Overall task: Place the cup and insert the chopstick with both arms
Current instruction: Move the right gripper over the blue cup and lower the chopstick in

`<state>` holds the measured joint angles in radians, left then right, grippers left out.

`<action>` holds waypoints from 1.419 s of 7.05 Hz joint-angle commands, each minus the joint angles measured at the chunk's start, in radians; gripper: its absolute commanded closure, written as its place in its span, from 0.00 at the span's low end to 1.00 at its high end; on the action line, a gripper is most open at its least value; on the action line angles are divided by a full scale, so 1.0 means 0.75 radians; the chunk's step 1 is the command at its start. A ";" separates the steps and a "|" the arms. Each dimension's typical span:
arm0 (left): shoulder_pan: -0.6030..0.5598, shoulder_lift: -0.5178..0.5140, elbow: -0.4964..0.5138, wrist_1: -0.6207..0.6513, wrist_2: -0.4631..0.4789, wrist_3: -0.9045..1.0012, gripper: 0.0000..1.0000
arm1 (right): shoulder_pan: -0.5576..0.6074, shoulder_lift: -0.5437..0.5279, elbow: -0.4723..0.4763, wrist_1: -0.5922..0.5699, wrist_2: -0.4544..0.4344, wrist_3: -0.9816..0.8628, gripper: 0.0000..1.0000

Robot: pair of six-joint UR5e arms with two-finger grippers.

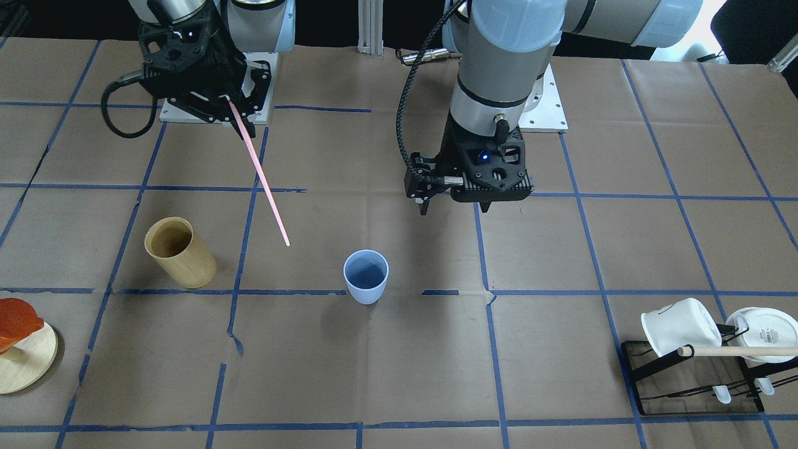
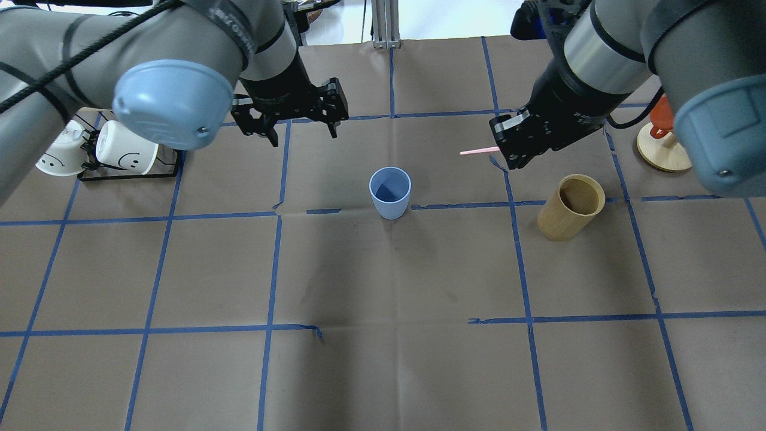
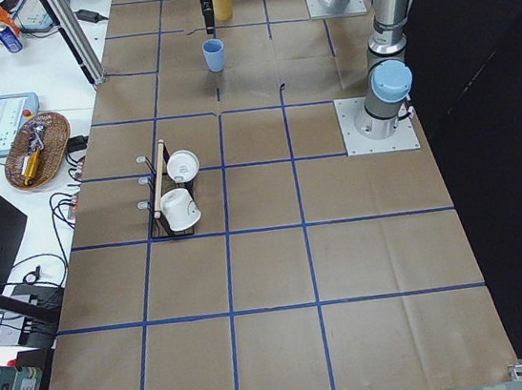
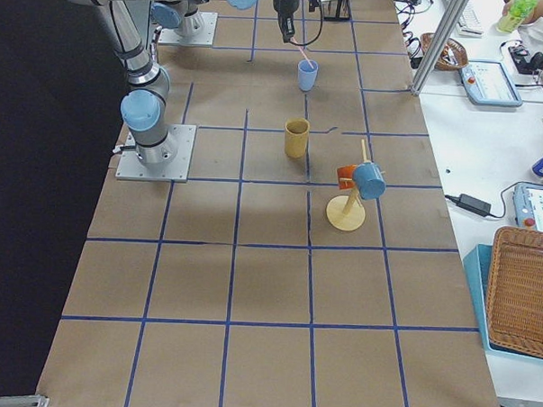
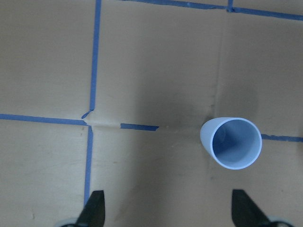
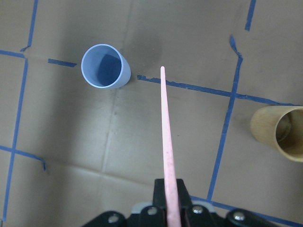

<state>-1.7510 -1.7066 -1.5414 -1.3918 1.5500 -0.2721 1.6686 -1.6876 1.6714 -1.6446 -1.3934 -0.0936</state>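
upright, cup (image 1: 366, 276) alone, right gripper (image 1: 229, 106) clamping chopstick (image 1: 259, 174), left gripper (image 2: 304, 136) spread

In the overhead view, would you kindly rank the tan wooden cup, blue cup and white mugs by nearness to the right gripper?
From the right gripper:
1. Tan wooden cup, on the robot's right.
2. Blue cup, at the table's centre.
3. White mugs, far left.
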 commanded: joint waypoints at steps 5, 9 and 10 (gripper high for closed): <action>0.150 0.163 -0.037 -0.261 0.003 0.121 0.00 | 0.176 0.196 -0.015 -0.036 0.134 0.258 0.91; 0.152 0.163 -0.037 -0.265 0.003 0.123 0.00 | 0.191 0.288 -0.066 -0.112 0.128 0.260 0.91; 0.152 0.163 -0.037 -0.269 0.003 0.121 0.00 | 0.191 0.321 -0.077 -0.112 0.123 0.264 0.91</action>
<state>-1.6369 -1.5847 -1.5692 -1.5912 1.5524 -0.1804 1.8114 -1.4748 1.6296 -1.7255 -1.2972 0.1015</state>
